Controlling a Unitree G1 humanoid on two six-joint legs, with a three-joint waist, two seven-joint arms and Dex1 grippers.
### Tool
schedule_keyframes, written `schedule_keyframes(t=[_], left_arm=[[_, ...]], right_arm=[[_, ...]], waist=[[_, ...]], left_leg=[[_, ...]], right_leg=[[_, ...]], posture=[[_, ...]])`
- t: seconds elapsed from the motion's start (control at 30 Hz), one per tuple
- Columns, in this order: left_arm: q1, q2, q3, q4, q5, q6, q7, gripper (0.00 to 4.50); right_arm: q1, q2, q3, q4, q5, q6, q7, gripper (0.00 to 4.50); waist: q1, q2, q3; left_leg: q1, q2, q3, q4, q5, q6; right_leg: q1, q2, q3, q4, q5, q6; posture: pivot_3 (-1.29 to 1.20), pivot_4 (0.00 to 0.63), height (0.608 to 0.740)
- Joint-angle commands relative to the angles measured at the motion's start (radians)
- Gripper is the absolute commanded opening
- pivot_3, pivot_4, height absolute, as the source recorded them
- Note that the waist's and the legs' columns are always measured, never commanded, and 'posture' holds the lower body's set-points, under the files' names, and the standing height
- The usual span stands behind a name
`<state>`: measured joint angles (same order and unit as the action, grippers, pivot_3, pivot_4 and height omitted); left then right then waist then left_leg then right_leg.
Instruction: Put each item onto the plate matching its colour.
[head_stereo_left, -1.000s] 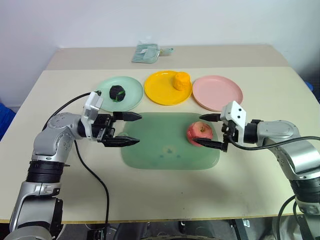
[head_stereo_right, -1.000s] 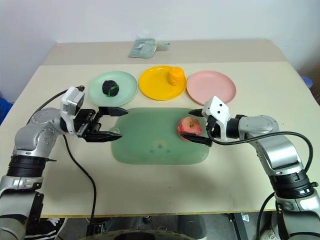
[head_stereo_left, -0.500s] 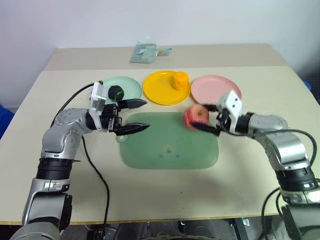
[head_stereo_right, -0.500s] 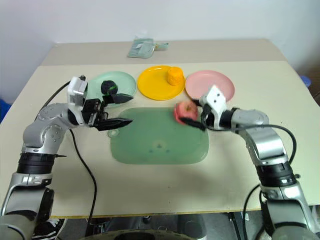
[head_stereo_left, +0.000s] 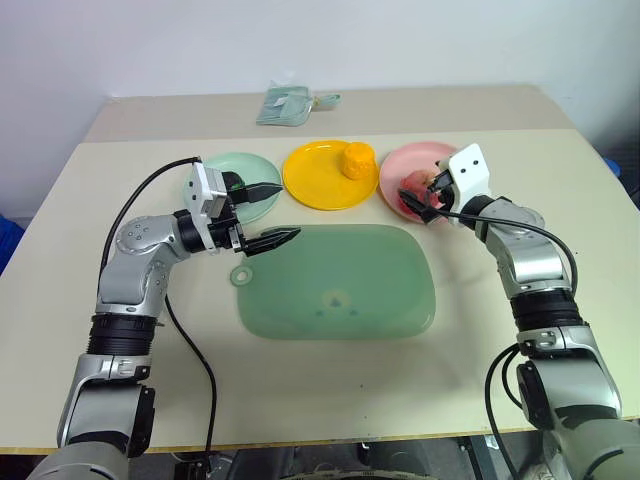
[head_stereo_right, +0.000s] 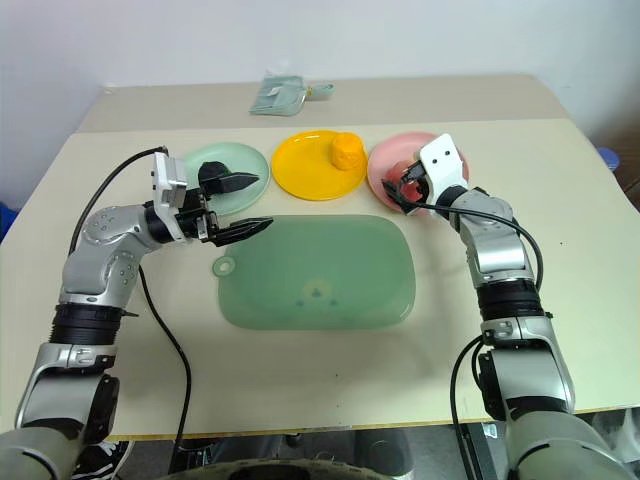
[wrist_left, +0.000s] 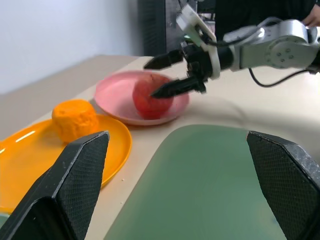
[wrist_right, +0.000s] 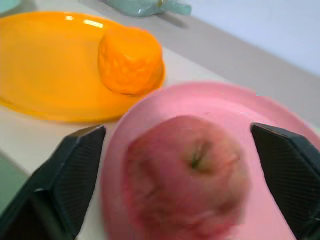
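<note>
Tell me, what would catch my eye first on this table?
Three bright plates in a row at the back: mint green plate, yellow plate, pink plate. The right gripper stands open around a red apple on the pink one. A big green cutting board lies in front.

- You have 3 round plates in a row on the table: mint green plate (head_stereo_left: 232, 183), yellow plate (head_stereo_left: 318, 178), pink plate (head_stereo_left: 398, 176).
- The pink-red apple (wrist_left: 151, 96) sits on your pink plate, stem up.
- The orange cylindrical object (head_stereo_left: 359, 160) rests on your yellow plate's right side.
- The black ball (head_stereo_right: 212, 174) lies on your mint green plate.
</note>
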<state>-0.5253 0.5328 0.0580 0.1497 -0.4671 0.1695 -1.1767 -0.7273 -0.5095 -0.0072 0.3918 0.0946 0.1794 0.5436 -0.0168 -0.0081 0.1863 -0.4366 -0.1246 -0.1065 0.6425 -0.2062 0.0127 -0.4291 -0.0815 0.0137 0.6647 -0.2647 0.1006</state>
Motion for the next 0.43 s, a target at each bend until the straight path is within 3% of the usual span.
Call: schedule_keyframes(t=[0.03,0.17,0.3,0.43], left_arm=[[0.016,0.039,0.071,-0.051,-0.061,0.012,-0.019,4.5],[0.043,0.098,0.102,-0.028,-0.072,0.005,-0.069,4.5],[0.064,0.152,0.131,-0.014,-0.11,0.034,-0.137,4.5],[0.084,0.169,0.151,0.009,-0.111,0.024,-0.16,4.5]], right_arm=[[-0.012,0.029,-0.065,-0.148,0.134,-0.026,0.085,4.47],[0.082,0.038,-0.09,-0.399,0.353,0.096,0.226,4.47],[0.228,-0.058,-0.061,-0.673,0.614,0.359,0.392,4.47],[0.296,-0.12,-0.01,-0.749,0.613,0.415,0.427,4.47]], waist=[[0.0,0.0,0.0],[0.003,0.0,0.0],[0.016,0.0,0.0],[0.017,0.0,0.0]], left_leg=[[0.0,0.0,0.0,0.0,0.0,0.0],[0.0,0.001,0.0,0.0,0.0,0.0],[0.0,0.0,-0.001,0.001,-0.003,0.006],[0.0,0.001,-0.001,0.001,-0.005,0.008]], right_leg=[[0.0,0.0,0.0,0.0,0.0,0.0],[0.0,0.0,0.0,0.0,0.0,0.0],[0.001,0.0,0.0,-0.001,0.0,0.0],[0.002,0.0,0.0,-0.001,0.0,0.0]], posture=[[0.0,0.15,0.74],[0.0,0.15,0.74],[0.0,0.15,0.74],[0.0,0.15,0.74]])
